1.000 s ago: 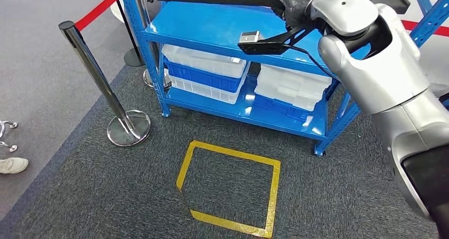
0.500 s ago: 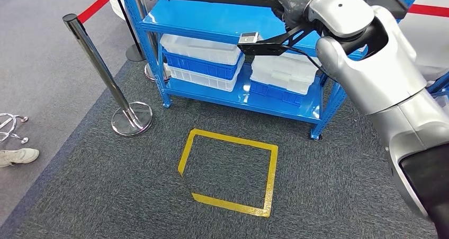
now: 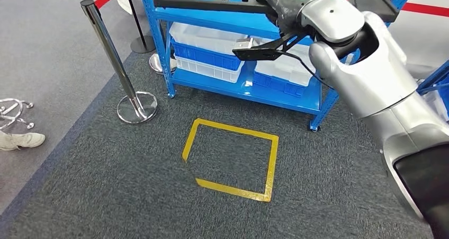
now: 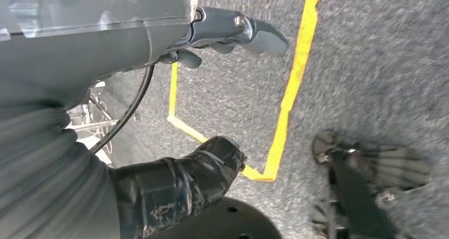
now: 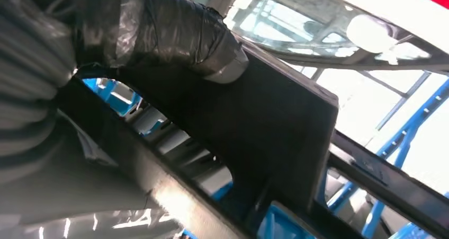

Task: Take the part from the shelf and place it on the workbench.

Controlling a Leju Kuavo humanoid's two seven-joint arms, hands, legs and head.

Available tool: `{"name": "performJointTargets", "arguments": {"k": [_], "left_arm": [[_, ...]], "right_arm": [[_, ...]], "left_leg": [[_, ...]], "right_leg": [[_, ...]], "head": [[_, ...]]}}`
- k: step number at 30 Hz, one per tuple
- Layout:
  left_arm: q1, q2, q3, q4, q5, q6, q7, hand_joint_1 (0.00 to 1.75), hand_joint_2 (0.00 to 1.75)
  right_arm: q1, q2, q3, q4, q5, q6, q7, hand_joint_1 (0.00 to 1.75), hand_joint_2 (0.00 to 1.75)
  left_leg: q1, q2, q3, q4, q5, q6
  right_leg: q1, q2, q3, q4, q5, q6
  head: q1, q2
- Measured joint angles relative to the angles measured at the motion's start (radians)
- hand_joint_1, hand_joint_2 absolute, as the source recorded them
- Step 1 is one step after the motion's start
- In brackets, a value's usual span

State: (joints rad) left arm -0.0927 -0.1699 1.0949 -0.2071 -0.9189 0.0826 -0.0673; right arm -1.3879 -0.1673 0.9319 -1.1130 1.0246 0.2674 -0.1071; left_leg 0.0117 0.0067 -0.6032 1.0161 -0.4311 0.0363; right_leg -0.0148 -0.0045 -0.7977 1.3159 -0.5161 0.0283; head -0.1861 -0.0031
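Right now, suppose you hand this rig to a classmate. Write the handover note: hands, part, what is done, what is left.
Left hand: hangs over the carpet, fingers apart, holds nothing.
Right hand: raised at the shelf, grips the black part, thumb pressed on it.
Part: at the shelf's top level; whether it is lifted clear cannot be told.
Done: part gripped.
Left: carry it to the workbench and set it down.

Even bright light; wrist views blurry, glare overhead.
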Motion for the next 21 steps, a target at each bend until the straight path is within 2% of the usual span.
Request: {"name": "performJointTargets", "arguments": {"k": [1,2,3,4,5,6,7,9,10,11,12,14,15,16,17,18,20,21], "left_arm": [[0.001,0.0,0.0,0.0,-0.001,-0.002,-0.006,0.0,1.75],[0.001,0.0,0.0,0.0,-0.002,-0.003,-0.011,0.0,1.75],[0.001,0.0,0.001,0.0,-0.002,-0.004,-0.013,0.0,1.75],[0.001,-0.001,0.002,0.0,-0.002,-0.004,-0.012,0.0,1.75],[0.001,-0.001,0.003,0.0,-0.002,-0.004,-0.01,0.0,1.75],[0.001,-0.001,0.004,0.0,-0.003,-0.004,-0.008,0.0,1.75],[0.0,-0.001,0.005,0.0,-0.003,-0.004,-0.007,0.0,1.75],[0.0,-0.001,0.006,0.0,-0.003,-0.003,-0.006,0.0,1.75],[0.0,-0.001,0.006,0.0,-0.004,-0.003,-0.006,0.0,1.75],[0.0,-0.001,0.006,0.0,-0.004,-0.003,-0.006,0.0,1.75],[0.002,-0.001,0.006,0.0,-0.005,-0.003,-0.006,0.0,1.75],[0.004,-0.001,0.006,0.0,-0.006,-0.002,-0.006,0.0,1.75],[0.004,-0.001,0.006,0.0,-0.006,-0.002,-0.006,0.0,1.75],[0.004,-0.001,0.006,0.0,-0.006,-0.002,-0.006,0.0,1.75],[0.004,-0.002,0.006,0.0,-0.006,-0.002,-0.006,0.0,1.75],[0.004,-0.002,0.006,0.0,-0.007,-0.002,-0.006,0.0,1.75],[0.005,-0.002,0.007,0.0,-0.008,-0.002,-0.006,0.0,1.75],[0.006,-0.002,0.008,0.0,-0.008,-0.002,-0.006,0.0,1.75]], "right_arm": [[0.001,0.0,0.0,0.001,0.001,-0.001,0.002,1.75,1.75],[0.003,0.0,0.0,0.001,0.002,-0.002,0.003,1.75,1.75],[0.003,0.0,0.0,0.001,0.004,-0.002,0.005,1.75,1.75],[0.003,0.001,0.0,0.001,0.007,-0.004,0.006,1.75,1.75],[0.003,0.003,0.0,0.001,0.01,-0.005,0.007,1.75,1.75],[0.002,0.006,0.0,0.0,0.014,-0.006,0.008,1.75,1.75],[0.001,0.008,0.0,0.0,0.017,-0.008,0.009,1.75,1.75],[0.001,0.01,0.0,0.001,0.022,-0.009,0.012,1.75,1.75],[0.002,0.01,0.0,0.001,0.023,-0.009,0.013,1.75,1.75],[0.003,0.011,0.0,0.001,0.024,-0.01,0.015,1.75,1.75],[0.004,0.012,0.0,0.001,0.023,-0.011,0.016,1.75,1.75],[0.007,0.015,0.0,0.001,0.02,-0.013,0.018,1.75,1.75],[0.01,0.016,0.0,0.002,0.018,-0.013,0.019,1.75,1.75],[0.013,0.017,0.0,0.002,0.015,-0.014,0.019,1.75,1.75],[0.016,0.018,0.0,0.002,0.014,-0.014,0.019,1.75,1.75],[0.017,0.018,0.0,0.002,0.014,-0.014,0.02,1.75,1.75],[0.017,0.021,0.0,0.001,0.016,-0.014,0.024,1.75,1.75],[0.017,0.023,0.0,0.0,0.017,-0.013,0.027,1.75,1.75]], "left_leg": [[0.0,0.0,-0.015,0.002,0.009,-0.001],[-0.001,0.0,-0.028,0.003,0.017,-0.003],[-0.001,0.0,-0.038,0.005,0.025,-0.005],[-0.002,-0.001,-0.046,0.008,0.032,-0.009],[-0.003,-0.001,-0.051,0.009,0.038,-0.013],[-0.004,0.0,-0.054,0.009,0.044,-0.019],[-0.005,0.0,-0.057,0.008,0.051,-0.025],[-0.004,0.001,-0.063,0.007,0.058,-0.036],[-0.003,0.001,-0.07,0.018,0.047,-0.041],[-0.003,0.0,-0.082,0.046,0.023,-0.044],[-0.001,-0.001,-0.101,0.096,-0.013,-0.048],[0.002,-0.001,-0.149,0.232,-0.083,-0.055],[0.003,-0.001,-0.163,0.28,-0.099,-0.059],[0.004,-0.001,-0.161,0.294,-0.095,-0.061],[0.006,-0.003,-0.14,0.268,-0.074,-0.062],[0.009,-0.009,-0.105,0.209,-0.042,-0.063],[0.014,-0.046,-0.033,0.09,-0.005,-0.06],[0.016,-0.062,-0.013,0.053,0.0,-0.059]], "right_leg": [[0.0,0.0,0.01,0.025,0.02,0.0],[0.001,0.0,0.035,0.016,0.049,-0.002],[0.001,0.0,0.08,-0.03,0.072,-0.007],[0.004,0.001,0.138,-0.102,0.073,-0.013],[0.006,0.001,0.192,-0.177,0.058,-0.018],[0.009,0.001,0.232,-0.239,0.038,-0.023],[0.013,0.001,0.252,-0.274,0.021,-0.026],[0.01,0.0,0.253,-0.294,0.024,-0.034],[0.007,0.0,0.25,-0.299,0.031,-0.04],[0.004,0.0,0.248,-0.304,0.038,-0.047],[0.003,0.002,0.244,-0.305,0.043,-0.052],[0.003,0.011,0.234,-0.304,0.051,-0.055],[0.002,0.017,0.229,-0.302,0.054,-0.055],[0.002,0.024,0.225,-0.299,0.056,-0.054],[0.002,0.031,0.222,-0.295,0.056,-0.053],[0.001,0.039,0.22,-0.291,0.055,-0.051],[0.0,0.055,0.21,-0.282,0.053,-0.043],[0.0,0.063,0.205,-0.279,0.054,-0.037]], "head": [[0.0,0.0],[0.0,0.0],[0.0,0.0],[0.0,0.0],[0.0,0.0],[0.0,0.0],[0.0,0.0],[0.0,0.0],[0.0,0.0],[0.0,0.0],[0.0,0.0],[0.0,0.0],[0.0,0.0],[0.0,0.0],[0.0,0.0],[0.0,0.0],[0.0,0.0],[0.0,0.0]]}}
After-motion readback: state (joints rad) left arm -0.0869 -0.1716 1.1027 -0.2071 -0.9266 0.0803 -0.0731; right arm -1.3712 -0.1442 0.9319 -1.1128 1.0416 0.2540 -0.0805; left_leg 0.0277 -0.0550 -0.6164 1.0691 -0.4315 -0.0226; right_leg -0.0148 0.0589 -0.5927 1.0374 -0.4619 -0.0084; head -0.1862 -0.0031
